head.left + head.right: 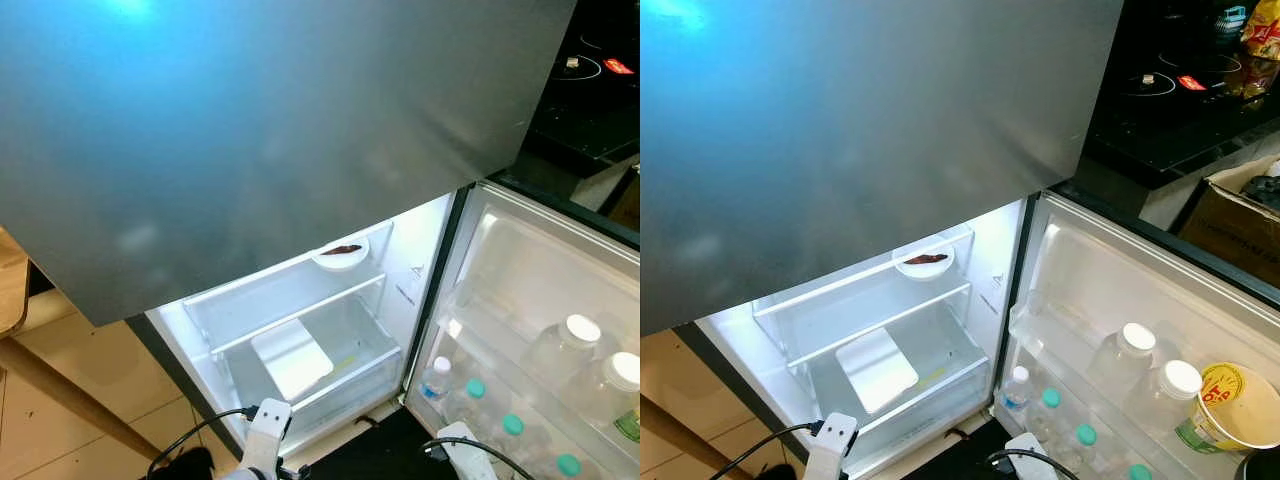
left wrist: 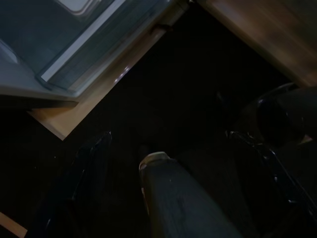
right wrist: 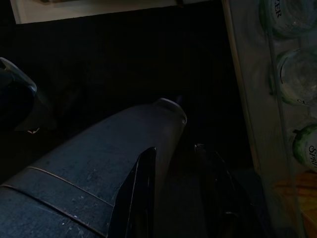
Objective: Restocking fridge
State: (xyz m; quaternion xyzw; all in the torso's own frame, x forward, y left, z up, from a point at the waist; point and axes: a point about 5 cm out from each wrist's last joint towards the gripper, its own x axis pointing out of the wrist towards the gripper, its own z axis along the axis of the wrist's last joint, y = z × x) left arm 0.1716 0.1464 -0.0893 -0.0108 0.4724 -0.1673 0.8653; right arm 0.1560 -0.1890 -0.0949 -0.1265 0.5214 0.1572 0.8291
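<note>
Below closed upper door, fridge [image 1: 300, 330] is seen open and lit. Plate [image 1: 341, 254] is noted on upper shelf, white tray [image 1: 291, 358] in lower drawer, bottles [image 1: 1140, 350] in door rack. Left end effector [image 2: 173, 163] is held low over dark floor, fingers spread, nothing gripped. Right end effector [image 3: 173, 178] is hung low, fingers slightly parted, nothing held. Step judged: approach, no item yet in hand. Next move: stock item must be fetched.

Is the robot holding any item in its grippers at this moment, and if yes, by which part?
Nothing is held. The left gripper hangs open above the dark floor, and the right gripper has only empty space between its black fingers.
</note>
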